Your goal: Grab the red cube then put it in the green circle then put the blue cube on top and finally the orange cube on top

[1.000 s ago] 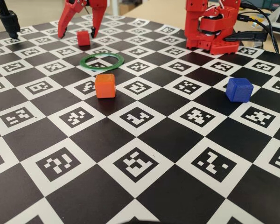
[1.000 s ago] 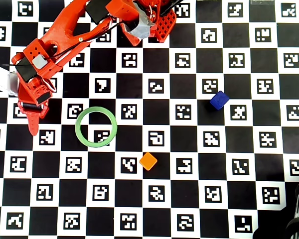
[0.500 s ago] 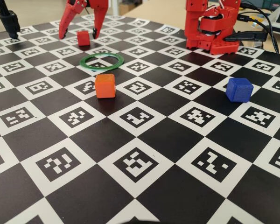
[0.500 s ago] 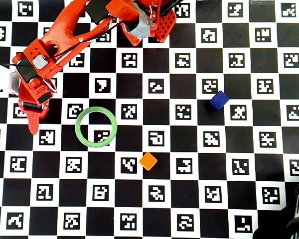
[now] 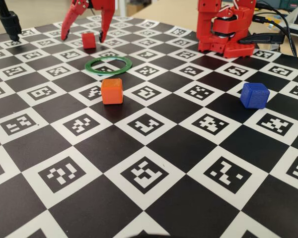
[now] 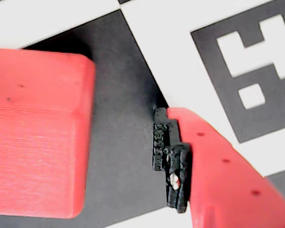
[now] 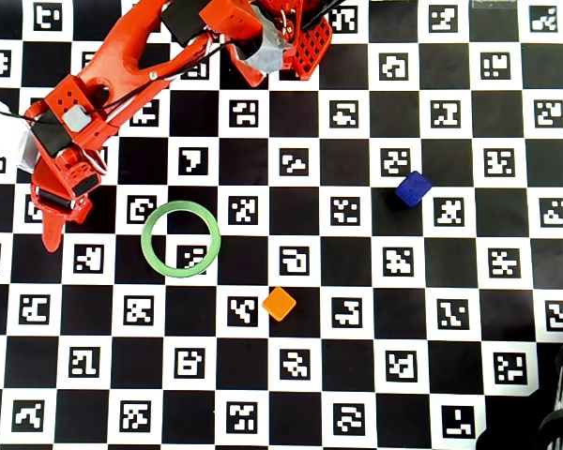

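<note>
In the fixed view, the red cube [image 5: 88, 40] is seen far left on the table [image 5: 154, 148], between the spread fingers of the open end effector [image 5: 82, 35], untouched. In the wrist view, a gap separates cube [image 6: 35, 133] and finger [image 6: 213, 166]. Overhead, the cube is hidden beneath the arm; the green circle [image 7: 180, 239], orange cube [image 7: 279, 303] and blue cube [image 7: 412, 188] lie well apart.
</note>
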